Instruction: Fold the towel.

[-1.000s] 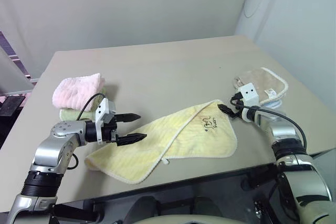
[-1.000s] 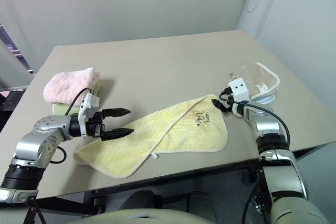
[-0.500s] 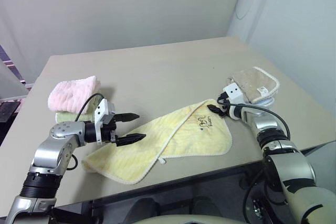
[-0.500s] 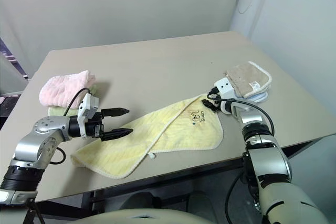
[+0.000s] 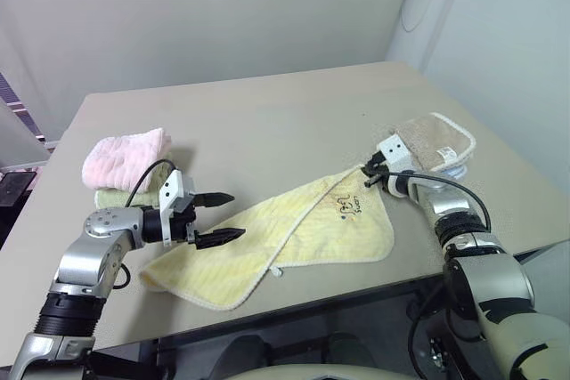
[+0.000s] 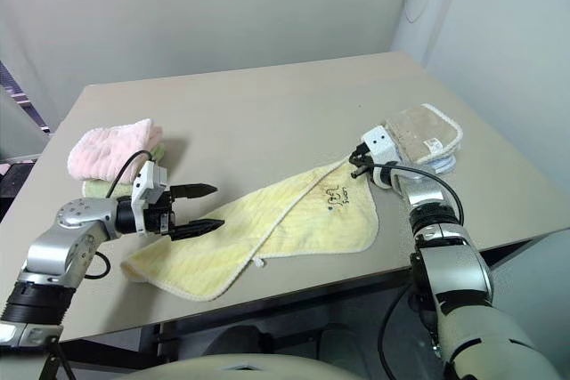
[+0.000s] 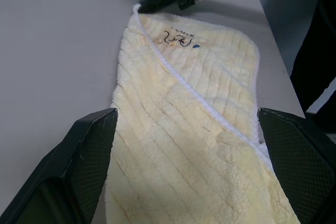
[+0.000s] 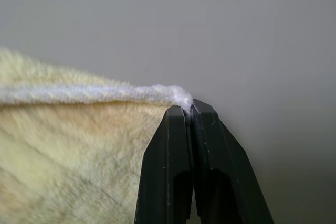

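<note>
So the towel [image 5: 285, 238] is lying flat and slantwise across the near part of the bench [image 5: 267, 122], already doubled over once by the look of it. It's soft terry, light and floppy, so it'll sag and drag rather than hold any shape; best grabbed at the trimmed corners. The right gripper [image 8: 188, 109] has its jaws pinched on the far right corner, though the bite looks thin and might slip. The left gripper [image 5: 224, 217] hovers with its jaws spread wide over the near left end, holding nothing.
</note>
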### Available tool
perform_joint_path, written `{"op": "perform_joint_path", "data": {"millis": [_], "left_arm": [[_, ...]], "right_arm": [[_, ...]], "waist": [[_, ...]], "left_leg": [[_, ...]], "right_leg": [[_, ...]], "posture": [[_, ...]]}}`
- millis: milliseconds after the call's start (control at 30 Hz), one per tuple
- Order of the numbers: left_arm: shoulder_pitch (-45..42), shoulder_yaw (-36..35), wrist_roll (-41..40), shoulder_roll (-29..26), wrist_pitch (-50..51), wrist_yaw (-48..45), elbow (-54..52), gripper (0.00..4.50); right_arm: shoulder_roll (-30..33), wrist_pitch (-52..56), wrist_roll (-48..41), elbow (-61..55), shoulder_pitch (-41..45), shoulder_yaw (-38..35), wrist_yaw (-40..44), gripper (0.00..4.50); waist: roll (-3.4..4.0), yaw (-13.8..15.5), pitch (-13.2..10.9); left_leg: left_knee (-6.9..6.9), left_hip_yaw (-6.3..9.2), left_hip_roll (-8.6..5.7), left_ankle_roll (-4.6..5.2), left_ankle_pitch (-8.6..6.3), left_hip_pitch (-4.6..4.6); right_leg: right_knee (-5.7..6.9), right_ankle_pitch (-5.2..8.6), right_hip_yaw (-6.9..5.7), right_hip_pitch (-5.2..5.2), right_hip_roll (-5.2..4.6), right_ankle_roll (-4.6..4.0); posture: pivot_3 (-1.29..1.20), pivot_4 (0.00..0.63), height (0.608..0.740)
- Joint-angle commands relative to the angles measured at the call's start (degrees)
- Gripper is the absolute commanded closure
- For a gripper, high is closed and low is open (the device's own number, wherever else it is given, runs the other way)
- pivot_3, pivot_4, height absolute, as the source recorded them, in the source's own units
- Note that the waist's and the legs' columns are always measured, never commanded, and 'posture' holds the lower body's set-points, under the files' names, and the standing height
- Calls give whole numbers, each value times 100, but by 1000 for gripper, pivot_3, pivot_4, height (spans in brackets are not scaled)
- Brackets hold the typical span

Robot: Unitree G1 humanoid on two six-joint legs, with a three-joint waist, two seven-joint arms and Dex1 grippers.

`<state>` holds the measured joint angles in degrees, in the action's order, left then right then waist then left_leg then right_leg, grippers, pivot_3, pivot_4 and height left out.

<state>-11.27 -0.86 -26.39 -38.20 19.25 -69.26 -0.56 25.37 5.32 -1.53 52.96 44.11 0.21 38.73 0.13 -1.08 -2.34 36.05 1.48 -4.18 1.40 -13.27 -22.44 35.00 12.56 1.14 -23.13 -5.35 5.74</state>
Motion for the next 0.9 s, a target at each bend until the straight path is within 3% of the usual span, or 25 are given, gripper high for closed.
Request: {"op": "perform_joint_path", "data": {"millis": [33, 200, 367, 467, 600, 767, 900], "left_arm": [[-210, 21, 19, -17, -24, 18, -89, 0], [-305, 168, 208, 206, -313, 147, 38, 0], [-497, 246, 433, 594, -736, 357, 461, 0], [-800, 170, 809, 1028, -1380, 985, 1017, 0], [-852, 345, 1131, 1179, -2008, 985, 1190, 0], [-774, 686, 1232, 1185, -1623, 1022, 525, 0], [-618, 832, 858, 1105, -1314, 627, 14, 0]], "right_arm": [[79, 570, -547, -1950, -217, -373, 57, 4493], [-33, 1620, -828, -3786, -253, -641, -560, 4493], [-323, 1746, -996, -4033, 289, -908, -1239, 4493], [-430, 1567, -861, -3609, 603, -928, -1609, 4493], [-457, 1089, -654, -2507, 1017, -991, -2135, 4493], [-412, 503, -516, -1136, 1395, -1084, -2606, 4493], [-381, 141, -446, -299, 1634, -1079, -2850, 4493]], "waist": [[1, 14, -1], [11, 33, -7], [10, 28, -8], [9, 51, -9], [5, 35, -7], [7, 23, -10], [17, -9, -16]], "left_leg": [[0, 1, 1, 0, 0, 0], [-2, 3, 3, 0, 0, -1], [0, 1, 1, 0, 0, -1], [-1, 1, 1, 0, 0, -2], [-1, 0, -2, -1, 0, -4], [-14, -3, -9, 0, 0, -11], [-19, -3, -8, 2, 1, -12]], "right_leg": [[4, 1, 0, -3, 0, 1], [17, 4, 0, -11, -7, 1], [14, 3, 0, -10, -12, 0], [12, 2, -5, -13, -13, 0], [6, 1, -6, -10, -14, 0], [0, 1, -4, -18, -14, 1], [2, 1, -3, -21, -11, 0]], "posture": [[0, 0, 740], [0, 0, 740], [0, 0, 740], [0, 0, 740], [0, 0, 740], [0, 0, 740], [0, 0, 740]]}}
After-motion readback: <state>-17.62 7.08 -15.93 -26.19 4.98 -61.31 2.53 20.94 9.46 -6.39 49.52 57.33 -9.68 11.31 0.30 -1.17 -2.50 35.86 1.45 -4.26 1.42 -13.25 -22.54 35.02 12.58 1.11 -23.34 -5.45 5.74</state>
